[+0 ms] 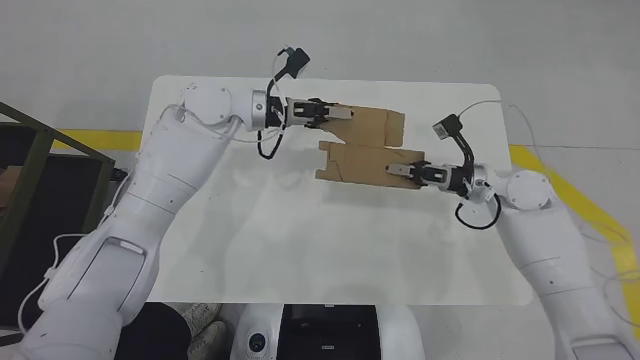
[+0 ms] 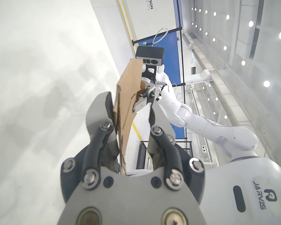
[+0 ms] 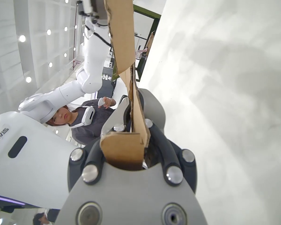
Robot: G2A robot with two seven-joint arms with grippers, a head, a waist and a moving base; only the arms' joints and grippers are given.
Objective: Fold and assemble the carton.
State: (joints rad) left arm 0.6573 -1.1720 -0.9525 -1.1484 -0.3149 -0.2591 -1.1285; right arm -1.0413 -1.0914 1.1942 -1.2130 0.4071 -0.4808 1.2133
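Top view: the flat carton [image 1: 365, 145] is hanging over the desk [image 1: 250, 240], 2 o'clock of centre, with the left pincer [image 1: 345, 113] at its 10 o'clock end and the right pincer [image 1: 395, 170] at 4 o'clock. Left wrist view: parted fingers [image 2: 99, 111] are straddling it. Right wrist view: fingers [image 3: 154, 111] are clamping its edge.

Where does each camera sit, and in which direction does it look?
Top view: above the arms, looking down at the table; both arms meet at the carton.
Left wrist view: behind the left gripper, looking along the carton toward the other arm; the torso shows beside.
Right wrist view: behind the right gripper, shut on the carton, looking toward the other arm; torso beside.
Shared: both wrist views show the carton edge-on and the opposite arm.
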